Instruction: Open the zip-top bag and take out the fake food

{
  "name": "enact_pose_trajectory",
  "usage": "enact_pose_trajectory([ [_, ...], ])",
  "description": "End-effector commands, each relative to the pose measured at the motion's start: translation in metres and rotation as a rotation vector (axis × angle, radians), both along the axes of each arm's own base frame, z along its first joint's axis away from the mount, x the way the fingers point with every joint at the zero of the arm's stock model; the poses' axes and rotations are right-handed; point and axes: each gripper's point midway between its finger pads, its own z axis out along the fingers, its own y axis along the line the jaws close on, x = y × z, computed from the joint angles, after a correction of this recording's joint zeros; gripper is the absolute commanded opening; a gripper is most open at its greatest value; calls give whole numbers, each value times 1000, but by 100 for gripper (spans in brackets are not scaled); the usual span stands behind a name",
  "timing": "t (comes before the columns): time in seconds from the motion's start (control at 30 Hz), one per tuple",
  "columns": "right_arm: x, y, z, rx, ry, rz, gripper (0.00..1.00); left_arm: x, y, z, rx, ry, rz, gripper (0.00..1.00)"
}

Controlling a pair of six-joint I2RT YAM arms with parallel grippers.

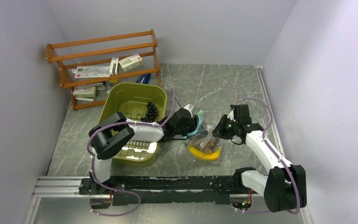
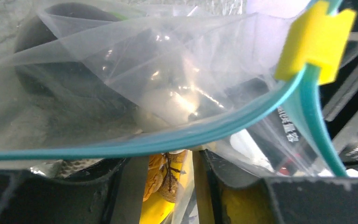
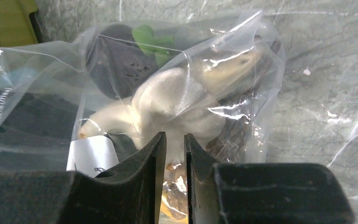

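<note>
We are at the opening step. The zip-top bag (image 1: 206, 140) lies on the surface (image 1: 223, 88) between our arms, with fake food (image 1: 205, 153) inside it. Our right hand (image 3: 175, 140) is pressed nearly together on a fold of the film. Our left hand (image 2: 165, 161) stands half spread at the teal zip strip (image 2: 177, 135); whether it grips, we cannot tell. Next, we judge, the left hand must pinch one lip and pull away from the right.

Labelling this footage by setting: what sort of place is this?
Probably a robot test cell: plain walls box in a marbled table, two arms sit on a rail, a wooden rack holds packets.
</note>
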Motion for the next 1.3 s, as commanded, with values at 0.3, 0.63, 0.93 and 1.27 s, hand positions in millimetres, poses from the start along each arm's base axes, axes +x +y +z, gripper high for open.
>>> enact_pose_trajectory([
  [0.3,-23,9,-12,63,40,22,21,19,-8,16,-26,-24,18,49],
  [0.63,-23,-2,-1,10,18,-24,23,20,8,20,60,-87,19,10],
  [0.93,-6,-5,25,8,-61,-70,14,10,18,18,112,-104,-42,7],
  [1.27,14,4,21,38,-48,-47,20,1,20,22,126,-96,-98,11],
])
